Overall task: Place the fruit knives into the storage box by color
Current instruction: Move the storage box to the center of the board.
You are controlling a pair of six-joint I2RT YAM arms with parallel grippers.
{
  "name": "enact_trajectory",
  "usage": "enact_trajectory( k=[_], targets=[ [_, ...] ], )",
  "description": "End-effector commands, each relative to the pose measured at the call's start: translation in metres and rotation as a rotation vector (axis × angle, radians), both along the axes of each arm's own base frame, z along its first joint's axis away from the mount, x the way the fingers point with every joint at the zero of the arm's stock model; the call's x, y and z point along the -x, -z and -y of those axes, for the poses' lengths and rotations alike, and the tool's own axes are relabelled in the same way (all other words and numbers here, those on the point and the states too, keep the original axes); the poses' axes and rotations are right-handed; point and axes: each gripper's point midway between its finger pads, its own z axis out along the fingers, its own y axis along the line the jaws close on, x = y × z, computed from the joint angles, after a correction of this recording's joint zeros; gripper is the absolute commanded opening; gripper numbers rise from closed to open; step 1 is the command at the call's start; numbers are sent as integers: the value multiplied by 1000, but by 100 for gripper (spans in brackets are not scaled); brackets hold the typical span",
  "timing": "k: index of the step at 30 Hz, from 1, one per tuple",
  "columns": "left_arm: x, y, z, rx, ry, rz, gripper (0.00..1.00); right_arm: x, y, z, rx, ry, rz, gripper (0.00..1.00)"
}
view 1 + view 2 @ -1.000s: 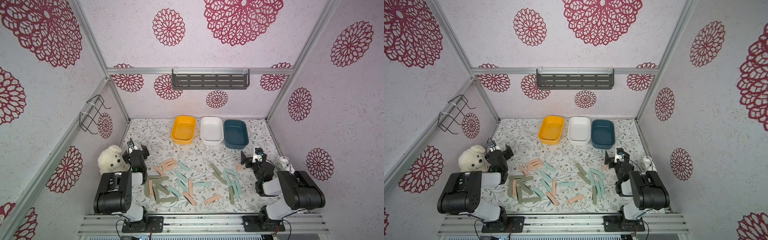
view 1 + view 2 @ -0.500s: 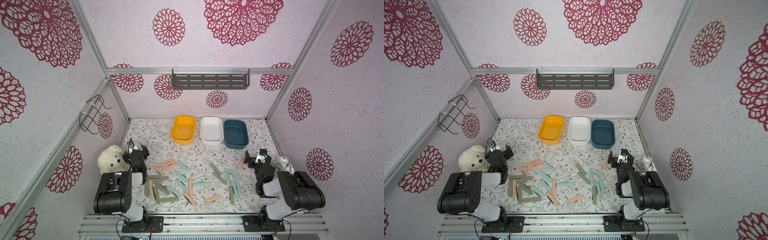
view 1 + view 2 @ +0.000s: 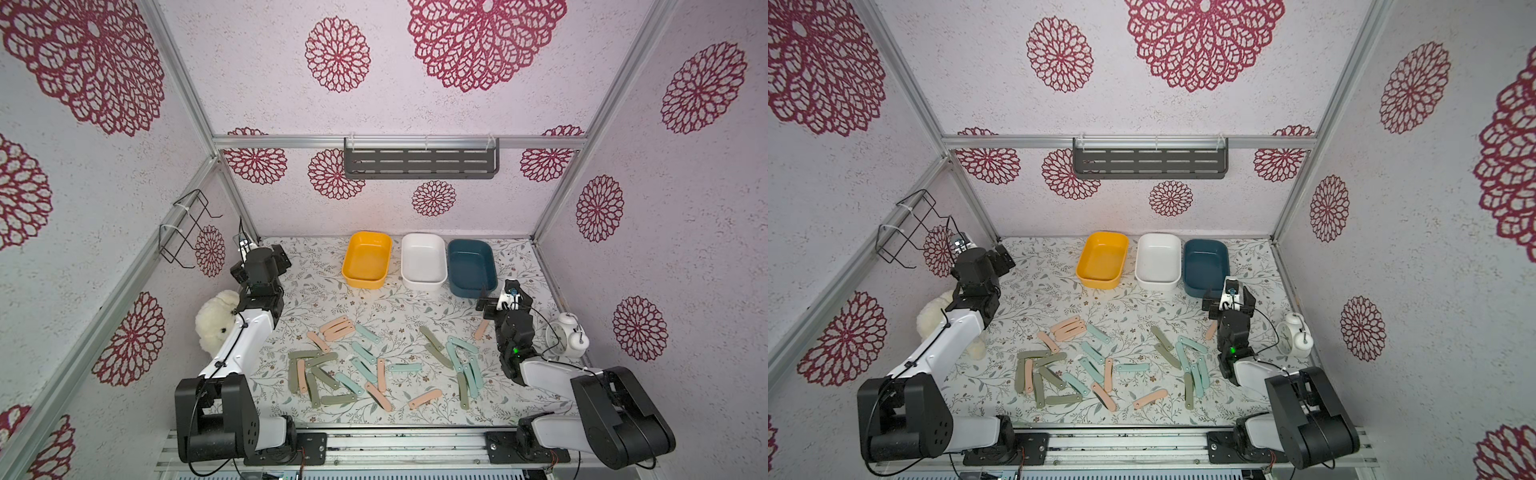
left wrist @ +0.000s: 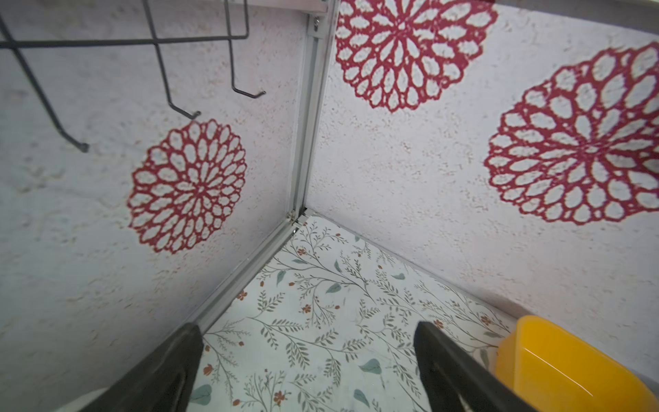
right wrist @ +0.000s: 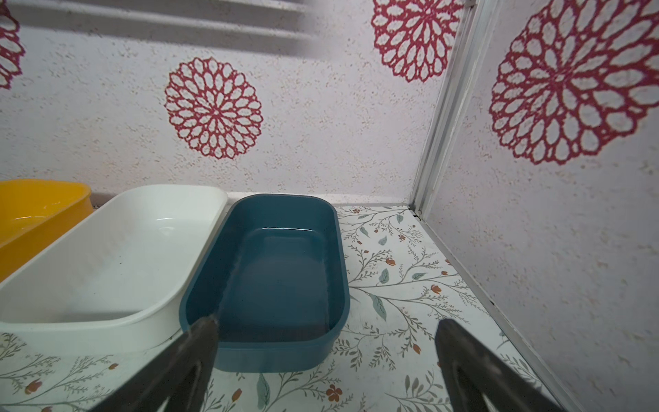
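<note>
Showing fruit knives (image 3: 405, 367) strewn on worktop (image 3: 316, 299), three boxes (image 3: 423, 259) behind, left end effector (image 4: 308, 328) spread wide, empty, right end effector (image 5: 328, 323) spread wide, empty, facing blue box (image 5: 281, 257).

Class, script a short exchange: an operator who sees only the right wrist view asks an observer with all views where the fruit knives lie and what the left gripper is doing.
Operator: I see the blue box past the open right gripper. Where are the fruit knives?
Observer: They lie scattered on the table, on the robot's side of the boxes, behind your camera's view.
Operator: And the left gripper?
Observer: The left gripper is open and empty, facing the back left corner.
</note>
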Motion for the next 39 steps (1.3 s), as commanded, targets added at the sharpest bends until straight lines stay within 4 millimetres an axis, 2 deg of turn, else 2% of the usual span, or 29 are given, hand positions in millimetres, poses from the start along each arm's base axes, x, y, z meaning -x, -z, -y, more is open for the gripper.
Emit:
enact_trajectory(
  k=[1,5,12,14,18,21,25,30,33,39],
  targets=[
    [9,59,32,72,88,-222,97,0,2,-2,37,48,-41,99],
    [3,51,53,98,169,-206,97,-17,6,-14,-15,38,-116,99],
    [-5,45,86,144,286,-227,97,-63,25,-54,-12,-57,-302,99],
    [-9,46,88,155,292,-239,97,-76,29,-65,-25,-82,-349,99],
    [-18,44,93,173,311,-251,97,-105,23,-87,-41,-124,-423,99],
    [-21,43,96,183,324,-255,97,-118,20,-97,-61,-146,-455,99],
    [-28,47,103,205,350,-298,97,-122,19,-104,-98,-162,-485,99],
    [-43,49,113,256,381,-328,97,-130,37,-103,-126,-161,-587,100],
    [-56,49,120,281,414,-331,97,-140,44,-105,-166,-179,-644,99],
    [-87,67,128,395,476,-361,97,-163,57,-102,-217,-169,-692,99]
  ],
)
